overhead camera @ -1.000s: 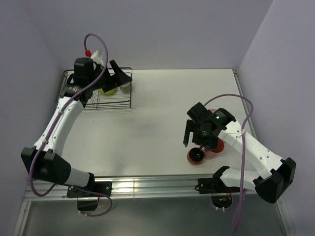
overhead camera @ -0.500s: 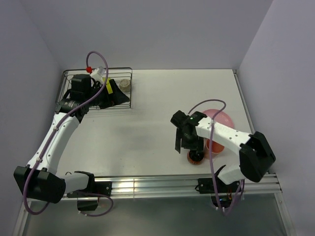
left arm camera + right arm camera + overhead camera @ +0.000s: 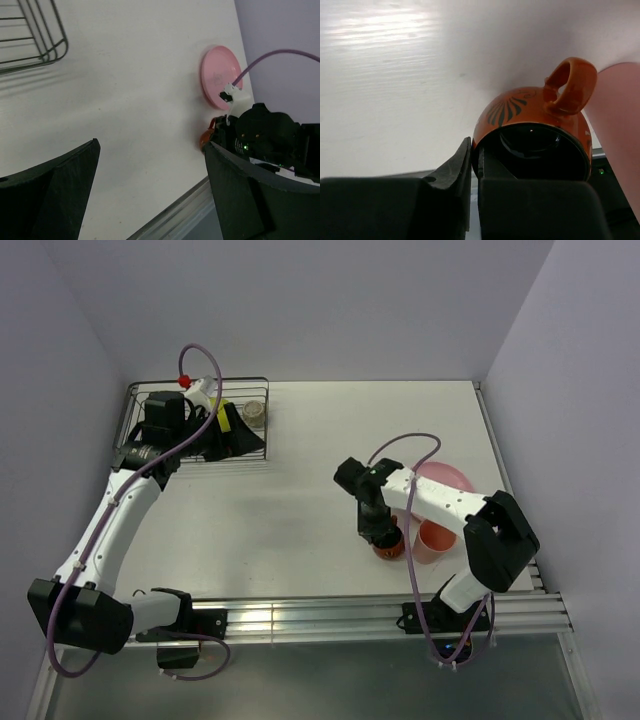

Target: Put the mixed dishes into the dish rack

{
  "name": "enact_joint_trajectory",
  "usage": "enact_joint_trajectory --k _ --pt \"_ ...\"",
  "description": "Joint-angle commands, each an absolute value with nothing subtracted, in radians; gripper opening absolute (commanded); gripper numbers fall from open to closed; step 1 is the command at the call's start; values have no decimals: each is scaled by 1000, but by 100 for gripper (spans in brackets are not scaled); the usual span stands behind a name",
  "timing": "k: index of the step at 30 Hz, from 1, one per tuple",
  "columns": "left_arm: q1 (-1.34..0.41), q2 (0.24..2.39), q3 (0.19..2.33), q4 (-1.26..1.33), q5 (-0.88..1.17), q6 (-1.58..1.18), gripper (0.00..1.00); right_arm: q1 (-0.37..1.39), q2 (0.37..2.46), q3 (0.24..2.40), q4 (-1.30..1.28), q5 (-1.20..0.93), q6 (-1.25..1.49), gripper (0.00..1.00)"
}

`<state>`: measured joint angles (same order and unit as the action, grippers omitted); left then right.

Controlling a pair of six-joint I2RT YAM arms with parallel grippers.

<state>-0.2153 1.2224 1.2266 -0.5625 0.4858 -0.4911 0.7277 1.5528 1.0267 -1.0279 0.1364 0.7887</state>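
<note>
Gripping the small orange-red mug [image 3: 532, 117] by its rim with the right tool [image 3: 474, 156]: jaws drawn narrow, 1 finger pressed against the outer wall, the other down in the dark inside. Handle on the side of the mug away from the fingers. Opening facing straight up at the wrist camera. Cannot tell whether seated on the white counter [image 3: 300, 490] or just off it.

Close on the mug's right, the salmon-pink cup [image 3: 435, 540], upright; touching or merely near, cannot tell. Beyond both, flat on the counter, the large flat pink plate [image 3: 450, 478], partly covered from above by the right arm and its purple cable [image 3: 400, 440].

At the far left corner of the counter, the dish rack [image 3: 258, 390]. In its far right corner, the small beige-grey round cup [image 3: 254, 412]. Next to that, only a sliver of the lime-green bowl [image 3: 222, 420], mostly hidden behind the left arm.

Hovering over the near right part of the rack, the left tool [image 3: 150, 145], spread wide and holding nothing. Seen from its wrist camera: 1 rounded corner of the rack's wires at the upper left, bare counter between the 2 fingers, and the plate, the mug and the right arm close together at the right.
</note>
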Motion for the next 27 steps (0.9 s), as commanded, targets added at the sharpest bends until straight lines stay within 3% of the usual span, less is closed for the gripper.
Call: enact_joint_trajectory --k 1,3,7,14,17,21,27 --pt "-210 1248 1236 -474 627 -514 94 746 1523 1251 -1097 151 755 0" --pt "-210 1262 1233 -440 673 -554 99 741 1513 1349 -1109 42 739 0" --pt "-210 1279 1189 -263 837 -656 99 669 1470 1522 -981 -292 742 0" --pt "-209 1307 1054 116 999 -1050 99 473 1260 1256 -443 -780 1007 0" --pt "-210 1321 980 282 1005 -1224 96 440 1209 1140 -84 -866 1169 0" --pt "-235 1351 953 371 1011 -1402 91 442 1207 1071 163 -887 1290 0" --pt "-290 1391 905 497 1008 -1662 90 442 1238 1098 281 -851 1267 0"
